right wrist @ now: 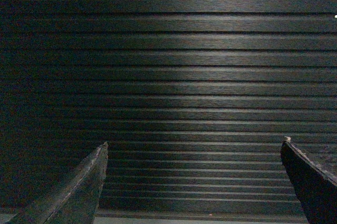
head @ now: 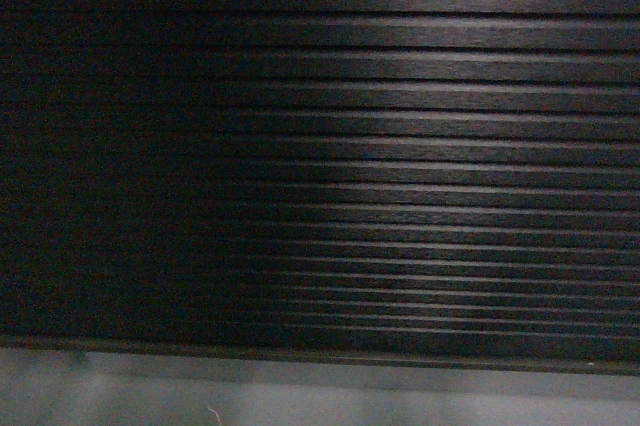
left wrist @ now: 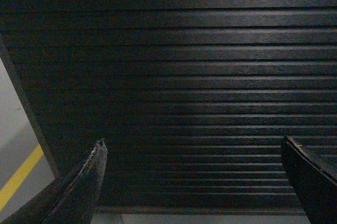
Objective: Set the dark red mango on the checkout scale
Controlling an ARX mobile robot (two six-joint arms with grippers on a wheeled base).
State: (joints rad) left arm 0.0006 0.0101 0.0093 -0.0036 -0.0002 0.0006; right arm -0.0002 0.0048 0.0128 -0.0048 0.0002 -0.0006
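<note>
Right up against the robot stands the checkout (head: 400, 146), its dark ribbed front filling every view above a grey plinth (head: 300, 396), which suggests the base is parked low and close, below the countertop where the scale would sit. Neither the dark red mango nor the scale shows anywhere. Both the left gripper (left wrist: 192, 179) and the right gripper (right wrist: 192, 179) face the slats with fingers spread wide and empty, likely waiting to be raised; a yellow floor line (left wrist: 18, 176) runs at far left.
</note>
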